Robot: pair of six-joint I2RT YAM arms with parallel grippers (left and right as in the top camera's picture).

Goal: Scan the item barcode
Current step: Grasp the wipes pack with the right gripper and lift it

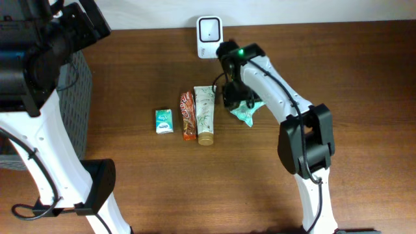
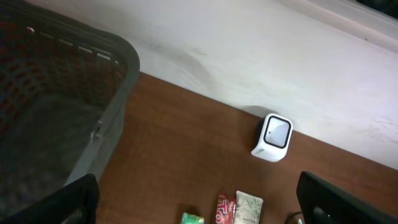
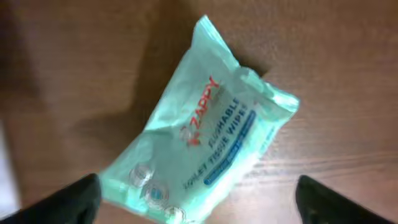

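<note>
Your right pincer (image 3: 196, 186) hangs wide open straight above the wipes pack (image 3: 199, 130), which lies flat on the table (image 3: 336, 56), long axis slanting across the jaws; the left pincer (image 2: 199, 199) is well away.

Glossy plastic wipes pack (image 3: 199, 130), matt wood-grain table (image 3: 342, 50)

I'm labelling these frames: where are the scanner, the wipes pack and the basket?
scanner (image 1: 209, 36), overhead view, on its white front face.
wipes pack (image 3: 199, 140), right wrist view, on the printed middle of the pack.
basket (image 2: 121, 74), left wrist view, on its grey rim near the corner.
</note>
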